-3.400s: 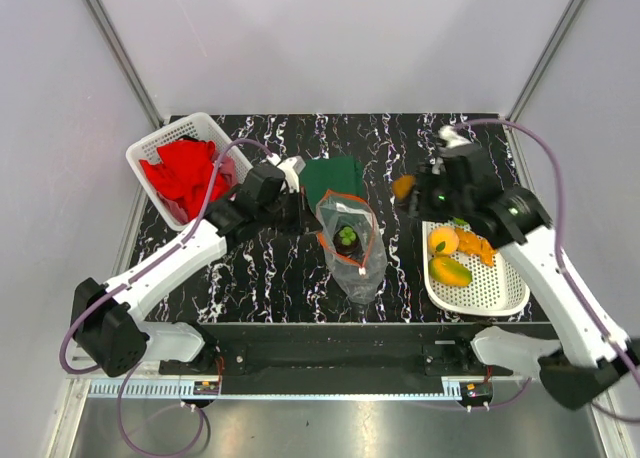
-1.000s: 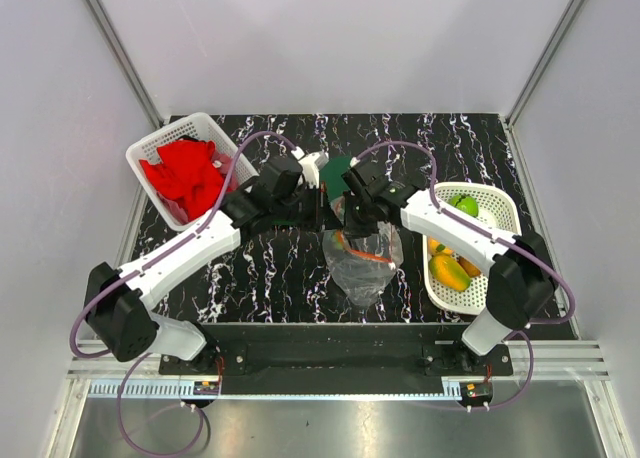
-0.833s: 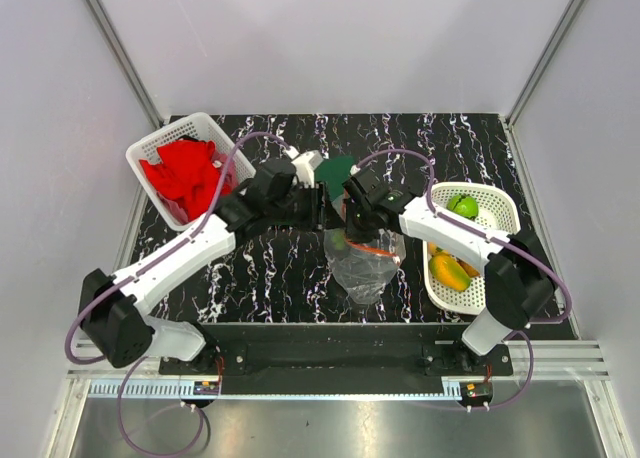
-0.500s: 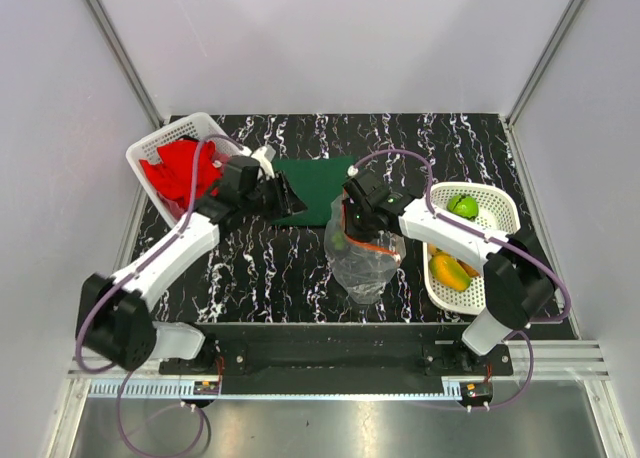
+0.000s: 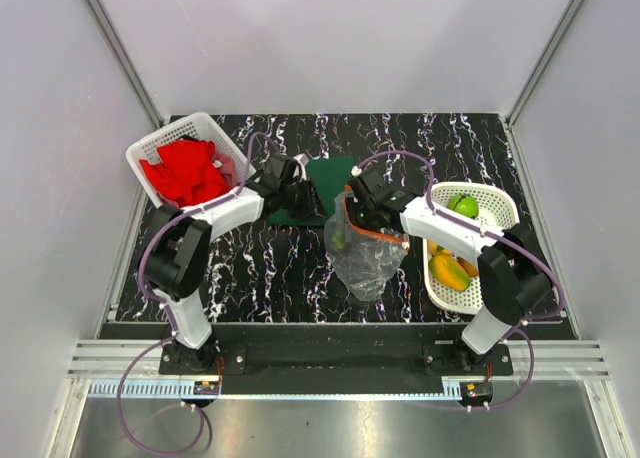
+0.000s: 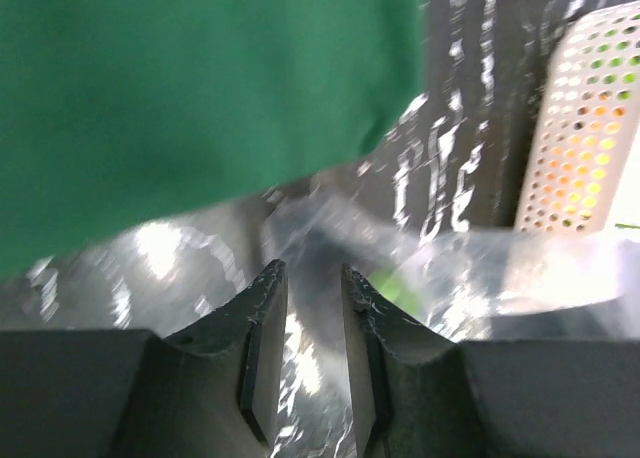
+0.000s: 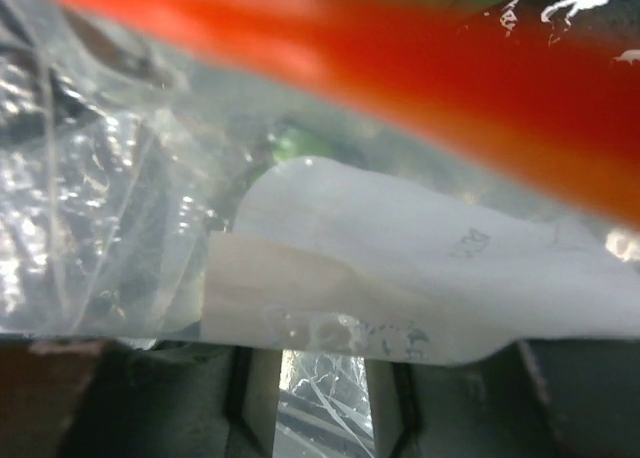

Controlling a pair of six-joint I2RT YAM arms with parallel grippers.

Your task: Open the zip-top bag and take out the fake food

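Note:
The clear zip-top bag (image 5: 366, 263) stands crumpled at the table's middle, its orange-red zip strip (image 5: 372, 235) curving round the open mouth. One green fake food piece (image 5: 340, 240) shows inside; it also shows in the left wrist view (image 6: 395, 288) and the right wrist view (image 7: 290, 143). My right gripper (image 5: 350, 216) is at the bag's mouth. In its own view the fingers (image 7: 255, 388) stand apart with crinkled plastic between them, the tips hidden behind the bag's white label (image 7: 400, 268). My left gripper (image 5: 303, 196) (image 6: 314, 273) is narrowly open and empty, just left of the bag.
A dark green cloth (image 5: 330, 173) lies flat behind the bag, under my left gripper. A white basket (image 5: 497, 300) at the right holds a green fruit (image 5: 463, 205) and a yellow-orange fruit (image 5: 450, 271). A white basket (image 5: 160, 143) at the back left holds a red cloth (image 5: 185, 173).
My right arm came from the right basket to the bag's mouth and stays there. My left gripper pulled back left off the bag, then moved right again toward its left edge.

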